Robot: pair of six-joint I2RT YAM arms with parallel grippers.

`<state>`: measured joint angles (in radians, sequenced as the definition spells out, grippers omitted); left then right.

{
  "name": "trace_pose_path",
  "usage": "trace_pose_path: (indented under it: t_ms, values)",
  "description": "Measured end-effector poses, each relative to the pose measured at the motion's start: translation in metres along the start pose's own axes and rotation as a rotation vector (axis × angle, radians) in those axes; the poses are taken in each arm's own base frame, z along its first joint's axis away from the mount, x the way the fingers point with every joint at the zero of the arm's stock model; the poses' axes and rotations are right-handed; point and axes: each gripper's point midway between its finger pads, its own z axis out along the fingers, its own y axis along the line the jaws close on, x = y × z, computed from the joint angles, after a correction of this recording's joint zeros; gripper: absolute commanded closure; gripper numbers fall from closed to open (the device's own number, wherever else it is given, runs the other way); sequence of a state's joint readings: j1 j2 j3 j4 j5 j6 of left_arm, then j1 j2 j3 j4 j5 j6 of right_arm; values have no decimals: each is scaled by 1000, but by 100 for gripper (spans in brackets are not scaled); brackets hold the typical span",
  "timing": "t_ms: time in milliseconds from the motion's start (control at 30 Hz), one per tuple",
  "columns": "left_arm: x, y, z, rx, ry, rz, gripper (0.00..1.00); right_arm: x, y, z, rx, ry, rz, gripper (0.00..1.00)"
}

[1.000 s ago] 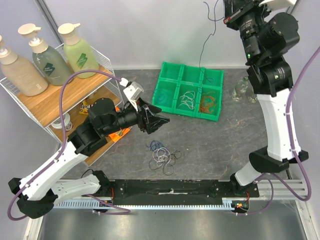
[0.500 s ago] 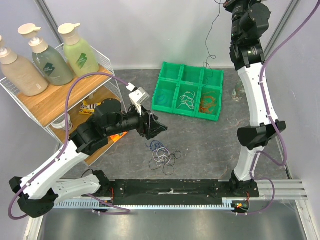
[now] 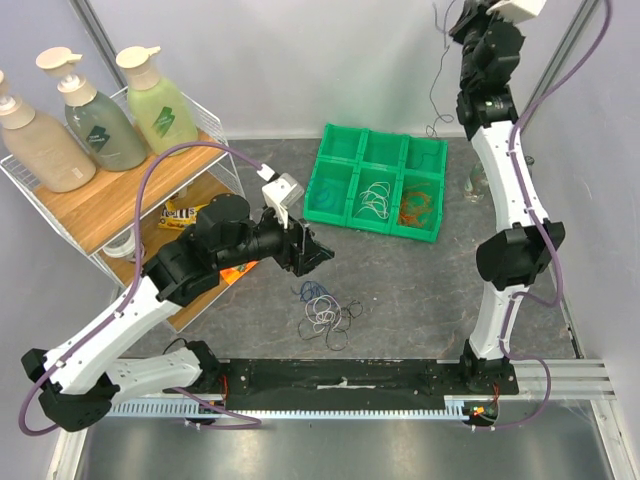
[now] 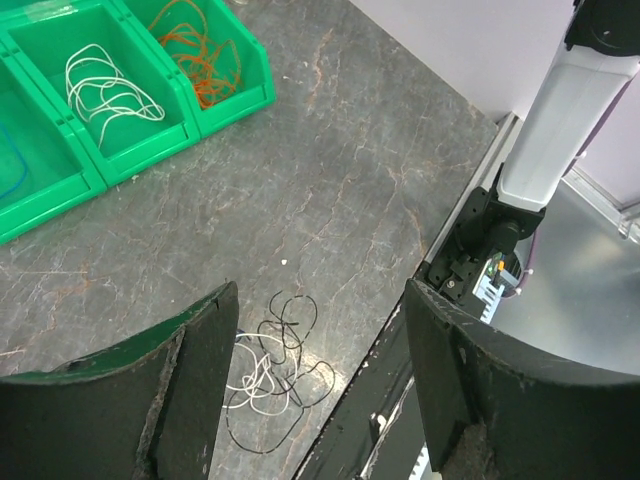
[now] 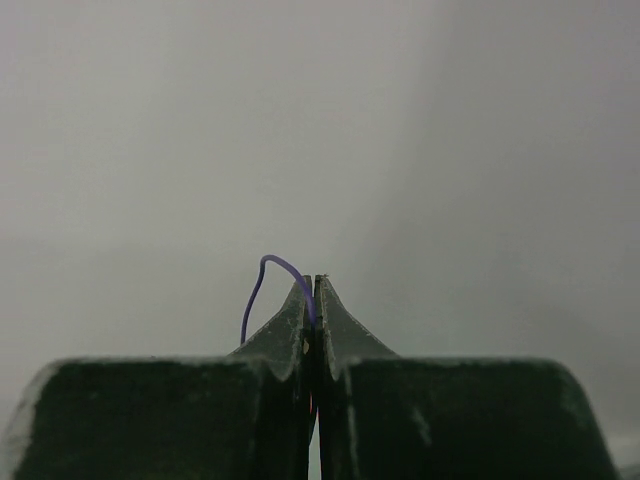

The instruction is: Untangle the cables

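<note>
Right claw point(image 5: 315, 284) high, pinched shut on thin purple cable point(image 5: 251, 292) hanging near far corner of green tray point(image 3: 320, 170). Left claw point(image 4: 320, 295) wide, empty, above tangle point(image 4: 275, 355) on table point(image 4: 350, 180). Lower purple cable slowly into one compartment; release once settled.

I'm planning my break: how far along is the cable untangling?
Partly done. White cables and orange cables already lie in separate compartments of the green tray. The right tool, raised high, is shut on a dangling thin dark cable. A tangle of white, black and blue cables is left on the table near the open left tool.
</note>
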<state>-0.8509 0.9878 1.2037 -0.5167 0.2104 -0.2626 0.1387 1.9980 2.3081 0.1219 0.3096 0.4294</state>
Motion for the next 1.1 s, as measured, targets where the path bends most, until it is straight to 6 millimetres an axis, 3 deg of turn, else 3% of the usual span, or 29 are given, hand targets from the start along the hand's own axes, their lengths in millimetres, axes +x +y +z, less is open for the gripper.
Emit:
trace_pose_path:
  t_ms: [133, 267, 333, 433, 767, 967, 1100]
  values:
    - [2, 2, 4, -5, 19, 11, 27, 73, -22, -8, 27, 148, -45, 100]
    - [4, 4, 6, -10, 36, 23, 26, 156, -56, -34, 90, 328, -99, 100]
    - [4, 4, 6, -10, 38, 29, 26, 187, -76, -50, 135, 401, -129, 100]
    - [5, 4, 6, -10, 41, 35, 26, 214, -99, -69, 197, 481, -178, 100]
    - [4, 6, 4, -19, 38, 45, 26, 217, -126, -84, 263, 572, -358, 100]
    - [4, 8, 4, -32, 35, 45, 26, 225, -122, -111, 223, 671, -335, 100]
    - [4, 9, 4, -33, 37, 47, 26, 205, -113, -122, 207, 682, -309, 100]
